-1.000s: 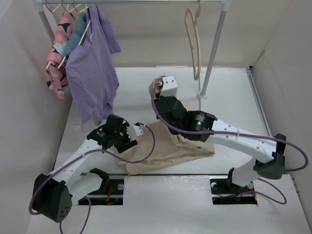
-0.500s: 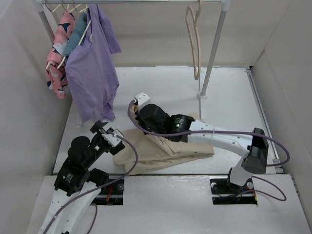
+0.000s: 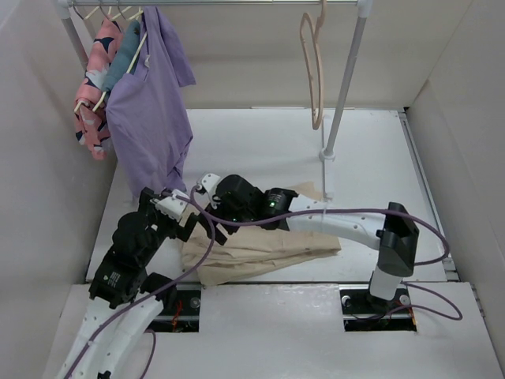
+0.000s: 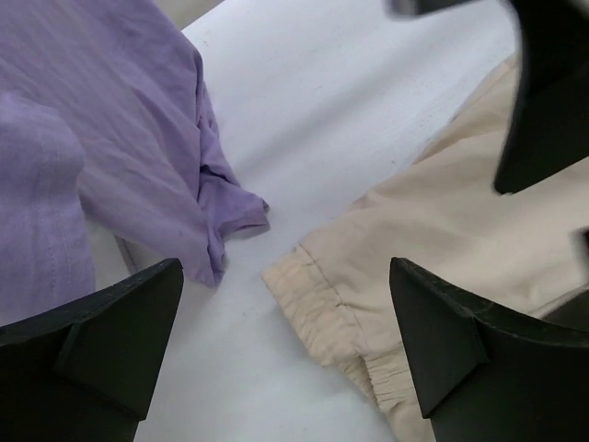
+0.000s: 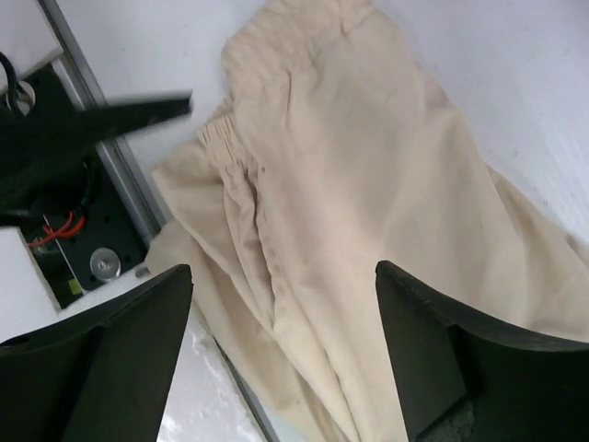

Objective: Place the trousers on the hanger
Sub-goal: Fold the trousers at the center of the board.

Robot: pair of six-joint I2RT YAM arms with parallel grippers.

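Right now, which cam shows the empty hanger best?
Top external. The hanger hangs bare at the back right, with its whole loop in view. Left wrist shows only the purple shirt and the trousers. Right wrist shows only trousers. Neither wrist view catches the hanger.

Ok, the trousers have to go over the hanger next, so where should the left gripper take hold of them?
At the gathered band, at the corner nearest the purple shirt. The trousers lie flat and folded on the table, and that thick, bunched edge gives the open left gripper something to pinch. Probably come straight down from above, one finger either side of the edge.
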